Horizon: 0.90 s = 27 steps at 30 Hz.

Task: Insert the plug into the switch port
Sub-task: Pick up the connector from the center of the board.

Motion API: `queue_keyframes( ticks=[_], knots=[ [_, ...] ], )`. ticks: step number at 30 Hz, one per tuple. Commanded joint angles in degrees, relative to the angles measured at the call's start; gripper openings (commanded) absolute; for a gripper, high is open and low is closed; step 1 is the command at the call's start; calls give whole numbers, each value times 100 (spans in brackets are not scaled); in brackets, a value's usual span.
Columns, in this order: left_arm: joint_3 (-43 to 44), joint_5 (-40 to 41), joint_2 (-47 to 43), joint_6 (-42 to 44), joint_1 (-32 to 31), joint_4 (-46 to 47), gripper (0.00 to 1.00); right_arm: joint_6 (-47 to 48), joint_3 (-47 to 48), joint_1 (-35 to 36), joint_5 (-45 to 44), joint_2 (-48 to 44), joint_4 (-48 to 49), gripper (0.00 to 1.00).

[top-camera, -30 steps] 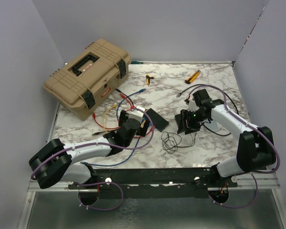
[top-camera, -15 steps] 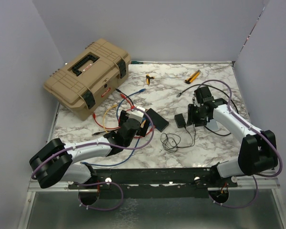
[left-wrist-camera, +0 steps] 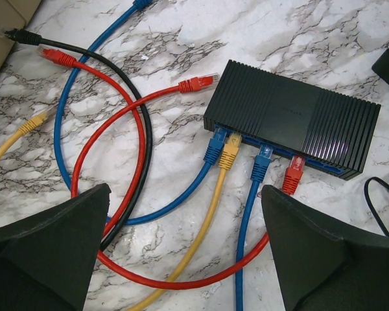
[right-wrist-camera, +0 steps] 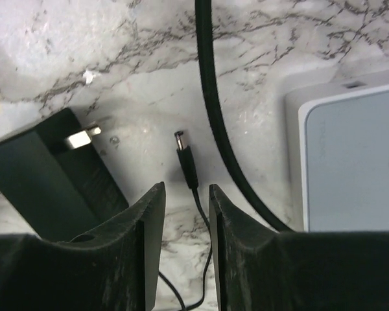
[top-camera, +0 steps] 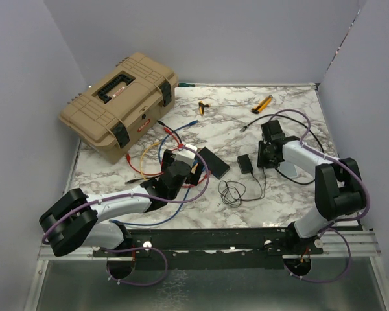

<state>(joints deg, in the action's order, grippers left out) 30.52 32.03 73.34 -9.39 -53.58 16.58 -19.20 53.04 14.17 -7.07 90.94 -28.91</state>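
On the right side of the marble table (top-camera: 214,123), your right gripper (right-wrist-camera: 185,191) is hovering low, fingers narrowly parted and clasping nothing. The plug (right-wrist-camera: 183,154) is lying just past their tips, its cord trailing back between them, with the white-grey box (right-wrist-camera: 350,162) nearby. Your left gripper (left-wrist-camera: 181,194) is gaping wide. Pale walls (top-camera: 214,39) are enclosing everything.

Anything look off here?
Nothing spilled or damaged. One oddity: the plug lies loose beside the white-grey box, not plugged in and not gripped, just ahead of the slightly parted jaws of the right gripper.
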Motion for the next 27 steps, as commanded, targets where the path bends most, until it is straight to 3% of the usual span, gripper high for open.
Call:
queue_keyframes(
  ticks=[1, 7, 14, 18, 23, 27],
  knots=[
    [112, 136, -75, 23, 23, -36, 99, 151, -71, -71, -311, 177, 390, 35],
    [119, 124, -74, 23, 22, -35, 99, 219, -166, -141, -313, 190, 486, 26],
    [128, 113, -32, 31, 20, -39, 99, 275, -244, -152, -74, 292, 578, 22],
    [138, 116, -4, 36, 21, -37, 99, 291, -241, -153, -5, 305, 539, 14],
    [143, 134, 13, 51, 20, -43, 99, 333, -155, -152, 51, 12, 319, 1],
    [150, 125, 43, 51, 22, -41, 99, 576, -23, -145, 368, -353, 166, 0]
  ],
)
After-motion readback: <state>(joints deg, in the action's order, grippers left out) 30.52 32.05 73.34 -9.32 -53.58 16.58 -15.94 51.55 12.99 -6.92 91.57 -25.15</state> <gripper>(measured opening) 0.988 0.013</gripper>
